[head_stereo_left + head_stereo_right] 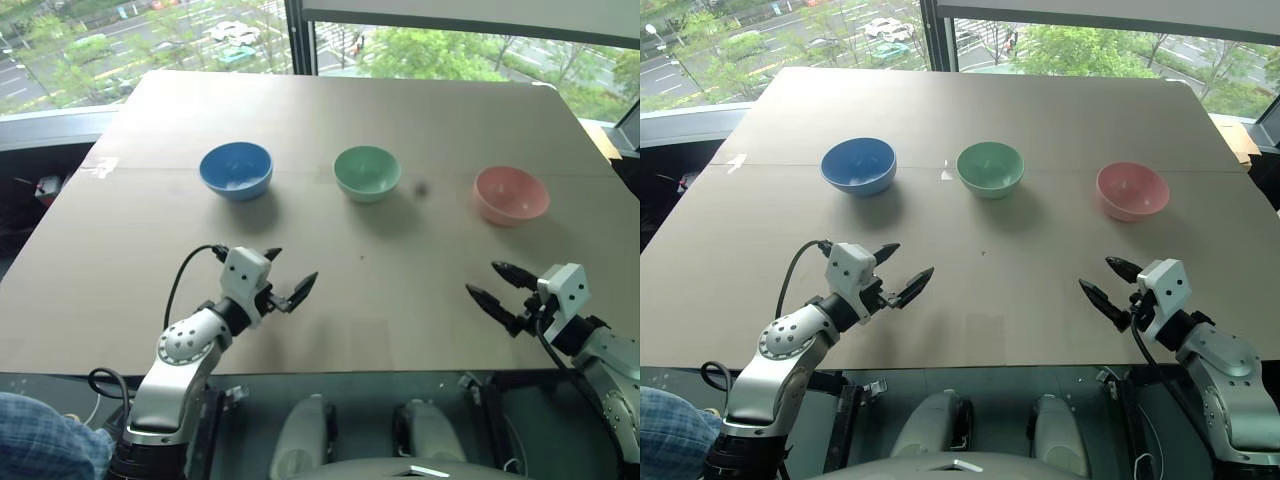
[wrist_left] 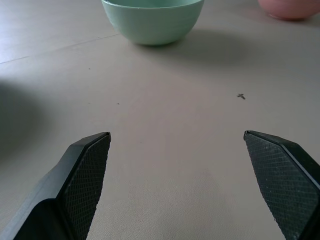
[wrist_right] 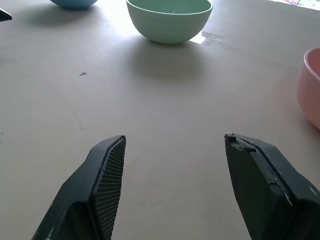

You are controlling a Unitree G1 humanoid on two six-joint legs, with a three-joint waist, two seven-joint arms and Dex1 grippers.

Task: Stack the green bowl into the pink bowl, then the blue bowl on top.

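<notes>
Three bowls stand apart in a row across the middle of the table: the blue bowl (image 1: 236, 170) on the left, the green bowl (image 1: 367, 172) in the centre, the pink bowl (image 1: 511, 194) on the right. All sit upright and are empty. My left gripper (image 1: 288, 272) hovers open near the table's front edge, below the blue bowl, pointing toward the green one (image 2: 152, 19). At the front right, my right gripper (image 1: 492, 282) is open too, below the pink bowl (image 3: 311, 87), with the green bowl (image 3: 169, 18) ahead of it. Nothing is between either pair of fingers.
The bowls rest on a large tan table (image 1: 330, 290) whose far edge meets a window. A small dark speck (image 1: 421, 187) lies in front of the green bowl. A person's blue checked sleeve (image 1: 40, 440) shows at the lower left.
</notes>
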